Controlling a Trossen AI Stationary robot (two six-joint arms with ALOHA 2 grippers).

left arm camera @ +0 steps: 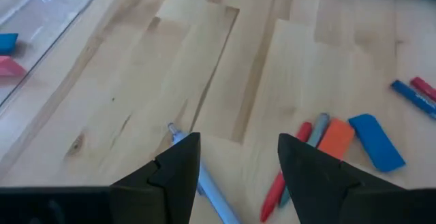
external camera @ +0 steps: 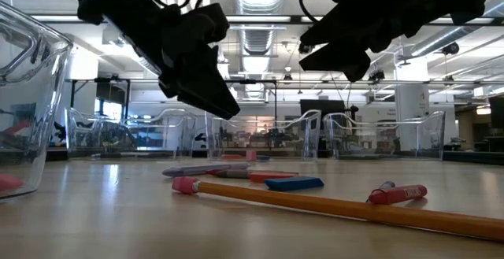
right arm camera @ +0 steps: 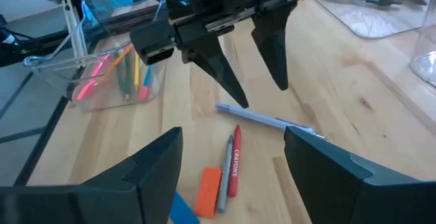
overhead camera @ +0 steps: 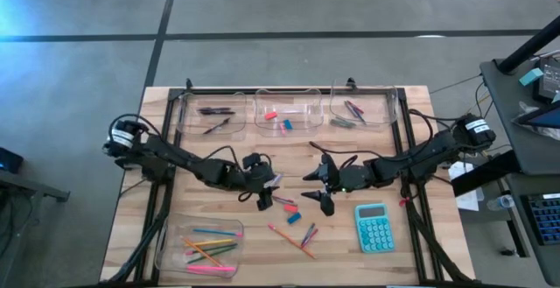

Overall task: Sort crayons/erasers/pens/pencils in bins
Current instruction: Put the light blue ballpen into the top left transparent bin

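My left gripper [overhead camera: 262, 192] hangs open just above the table's middle, its fingers on either side of a pale blue slim stick [left arm camera: 208, 186] without touching it. Beside the stick lie a red crayon [left arm camera: 289, 163], a grey crayon [left arm camera: 318, 130], an orange eraser [left arm camera: 335, 139] and a blue eraser [left arm camera: 378, 142]. My right gripper [overhead camera: 322, 186] is open and empty, facing the left one over the same cluster [right arm camera: 228, 166]. An orange pencil [overhead camera: 289, 238] and two short sticks [overhead camera: 308, 234] lie nearer the front.
Three clear bins stand along the far edge: pens [overhead camera: 213, 113], erasers [overhead camera: 286, 111], crayons [overhead camera: 360, 104]. A fourth bin [overhead camera: 199, 244] with pencils stands at the near left. A teal calculator [overhead camera: 374, 227] lies at the near right.
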